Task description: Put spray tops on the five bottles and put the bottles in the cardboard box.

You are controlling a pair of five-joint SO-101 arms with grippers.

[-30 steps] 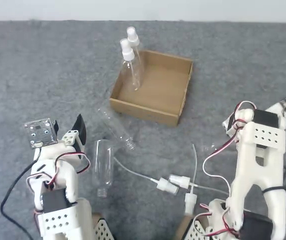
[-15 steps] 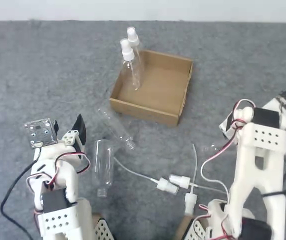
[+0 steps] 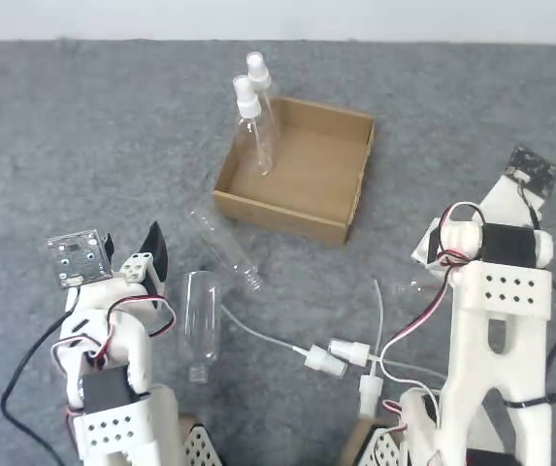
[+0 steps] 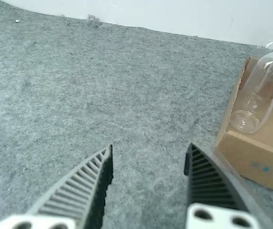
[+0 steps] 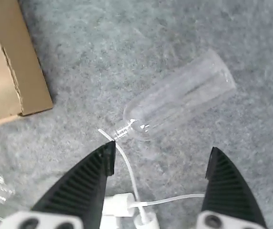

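Observation:
The cardboard box (image 3: 302, 175) stands at the far middle of the carpet; two capped bottles (image 3: 256, 131) lean in its far-left corner. Two uncapped clear bottles lie in front of it, one (image 3: 224, 248) near the box and one (image 3: 200, 325) closer in. A third uncapped bottle (image 5: 179, 102) lies right under my open right gripper (image 5: 162, 149), neck toward the spray tops (image 5: 122, 205). Three loose spray tops (image 3: 345, 357) with long tubes lie near the front. My left gripper (image 4: 148, 157) is open over bare carpet, left of the box (image 4: 255, 152).
Grey carpet covers the table. The right arm (image 3: 496, 291) rises to the right of the box and covers part of the bottle beneath it. The left arm's base (image 3: 113, 408) is at the front left. Open carpet lies to the far left.
The right arm has swung forward and to the left, its wrist camera rising toward the box side. The left arm and all bottles and tops have stayed put.

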